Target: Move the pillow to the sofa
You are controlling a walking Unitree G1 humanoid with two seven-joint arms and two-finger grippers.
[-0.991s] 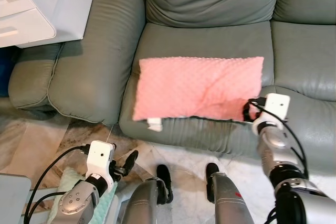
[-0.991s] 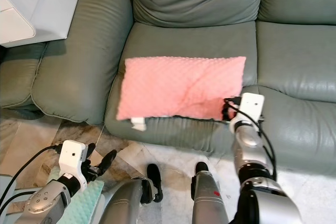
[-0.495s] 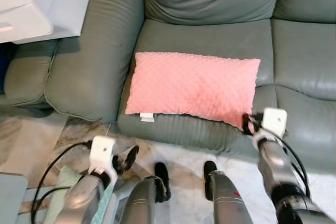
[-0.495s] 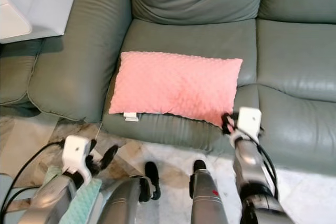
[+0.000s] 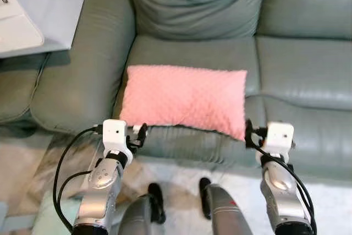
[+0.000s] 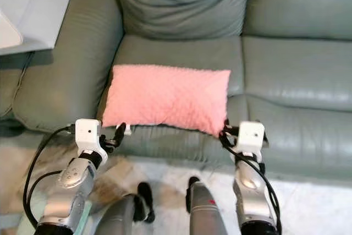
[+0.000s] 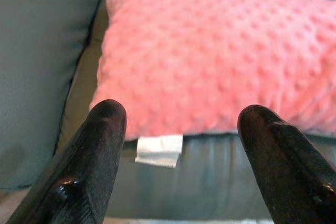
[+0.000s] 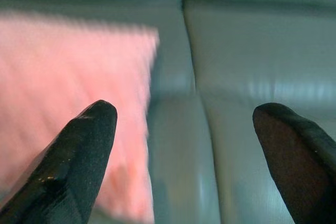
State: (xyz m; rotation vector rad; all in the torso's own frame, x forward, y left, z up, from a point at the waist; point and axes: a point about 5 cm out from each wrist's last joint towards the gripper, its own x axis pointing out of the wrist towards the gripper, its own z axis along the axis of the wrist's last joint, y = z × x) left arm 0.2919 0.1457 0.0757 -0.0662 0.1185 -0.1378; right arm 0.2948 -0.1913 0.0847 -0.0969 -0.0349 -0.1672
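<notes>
The pink pillow (image 5: 184,100) lies flat on the seat of the green sofa (image 5: 308,70), near the front edge and next to the big armrest (image 5: 82,70); so the job looks done, or very nearly done.

The left gripper (image 5: 138,135) sits just in front of the pillow's near left corner, with its fingers (image 7: 100,135) spread wide and nothing between them; the right gripper (image 5: 250,134) sits by the pillow's near right corner, also spread wide and empty; neither one is touching the pillow as far as I can tell.

The pillow looks soft and puffy, with little bumps all over it; I think it is light and will squash and flop when picked up; it will not break, and the bumpy cloth should not slip much; the best places to pinch it are the two near corners or the front edge, one gripper on each side; the small white tag (image 7: 159,150) hanging from the front is too weak to pull on.

The right wrist view is blurry, so the pillow's edge is hard to see there; the sofa's back and far right side are cut off; what is under the pillow is hidden.
</notes>
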